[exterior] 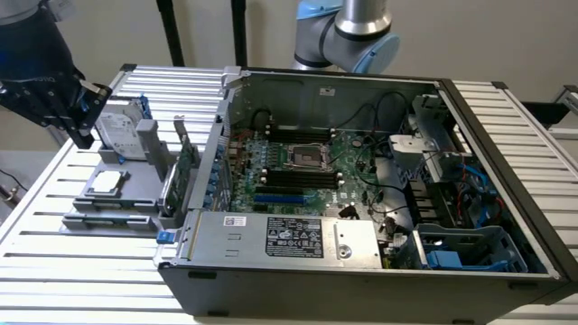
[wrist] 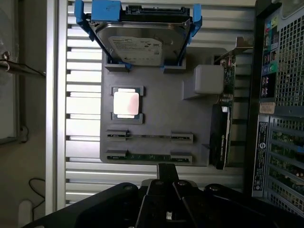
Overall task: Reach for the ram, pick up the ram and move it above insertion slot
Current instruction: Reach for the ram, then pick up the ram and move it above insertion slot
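The ram [wrist: 148, 156] is a thin green stick lying edge-up between two small holders at the near edge of a grey fixture tray [wrist: 161, 118]. My gripper [wrist: 166, 175] hangs above the slatted table just short of that edge, fingers shut together with nothing between them. In the exterior view the gripper [exterior: 83, 139] hovers over the far left of the table, by the tray's near edge. The insertion slot [exterior: 298, 177] is one of several long black sockets on the motherboard inside the open computer case, to the exterior view's right.
On the tray stand a hard drive in a blue frame [wrist: 142, 42], a processor chip [wrist: 126, 103] and a wide green expansion card [wrist: 221, 137]. The case wall [exterior: 212, 156] rises between tray and motherboard. A power supply [exterior: 289, 237] and cables sit inside the case.
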`<state>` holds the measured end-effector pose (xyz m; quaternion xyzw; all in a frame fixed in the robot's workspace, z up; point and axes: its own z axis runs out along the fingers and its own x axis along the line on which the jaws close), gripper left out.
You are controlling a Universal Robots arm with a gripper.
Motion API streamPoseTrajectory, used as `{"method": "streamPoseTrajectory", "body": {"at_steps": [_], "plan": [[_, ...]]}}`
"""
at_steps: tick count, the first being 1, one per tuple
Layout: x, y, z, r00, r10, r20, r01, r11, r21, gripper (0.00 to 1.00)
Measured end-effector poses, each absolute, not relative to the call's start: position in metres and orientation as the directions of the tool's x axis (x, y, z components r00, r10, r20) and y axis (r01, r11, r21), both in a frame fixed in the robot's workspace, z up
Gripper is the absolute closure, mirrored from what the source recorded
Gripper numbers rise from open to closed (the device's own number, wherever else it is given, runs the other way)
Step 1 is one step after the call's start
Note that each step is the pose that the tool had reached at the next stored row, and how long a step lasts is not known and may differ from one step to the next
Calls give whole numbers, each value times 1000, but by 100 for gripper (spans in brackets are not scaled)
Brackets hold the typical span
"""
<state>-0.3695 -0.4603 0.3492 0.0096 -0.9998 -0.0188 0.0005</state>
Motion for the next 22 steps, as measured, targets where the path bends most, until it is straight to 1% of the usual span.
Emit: {"method": "streamPoseTrajectory", "body": {"at_steps": [8,22], "plan": [[-371,-460,349,-999,-37,0,-37,999,38,89],[-371,-460,349,-960,-281,1,-281,959,38,89]]}}
